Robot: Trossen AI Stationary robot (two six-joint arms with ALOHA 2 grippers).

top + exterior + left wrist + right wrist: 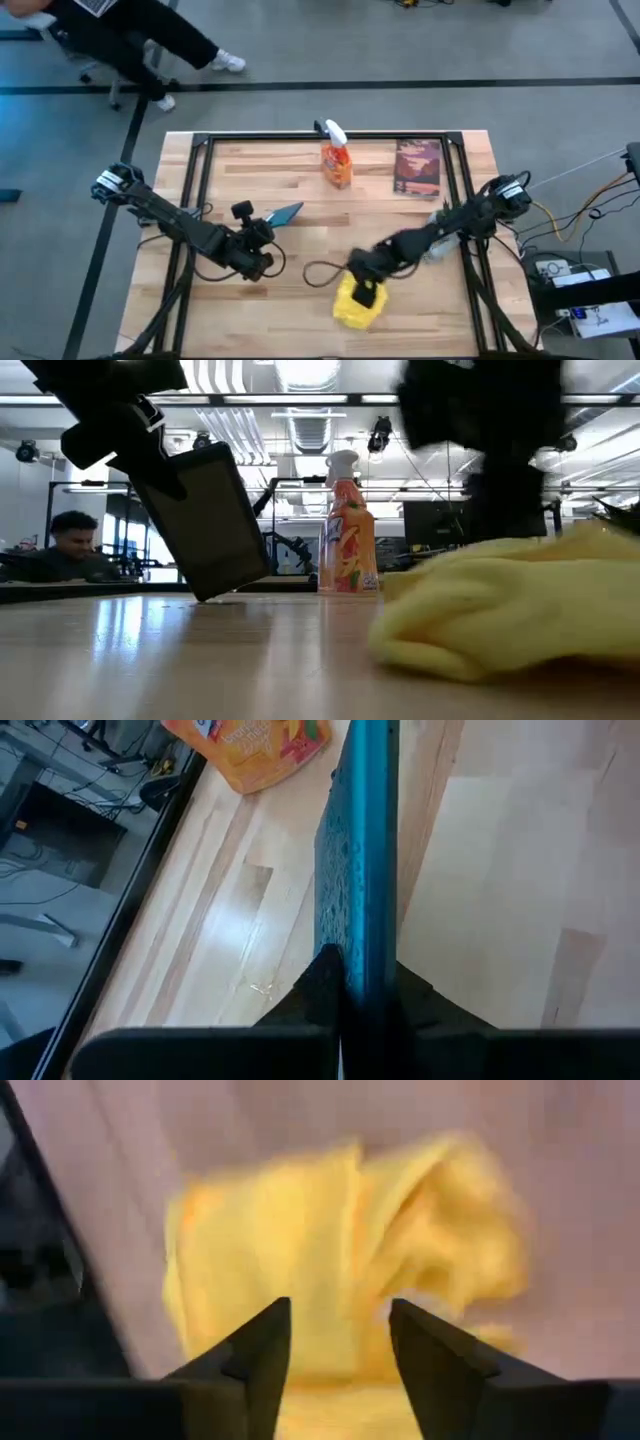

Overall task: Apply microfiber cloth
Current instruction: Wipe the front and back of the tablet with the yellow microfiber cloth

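Two tools: left tool (268,232) clamps tablet (285,214) on wooden table (300,180); right tool (340,1335) gapes over microfiber cloth (357,305).

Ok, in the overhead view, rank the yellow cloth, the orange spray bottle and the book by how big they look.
1. Book and microfiber cloth: they look about alike, and the right claw covers part of the cloth, so I won't rank them.
2. Spray bottle: the smallest.

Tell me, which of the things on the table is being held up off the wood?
The tablet, tilted on one edge in the left gripper. Bottle, book and yellow cloth rest unheld.
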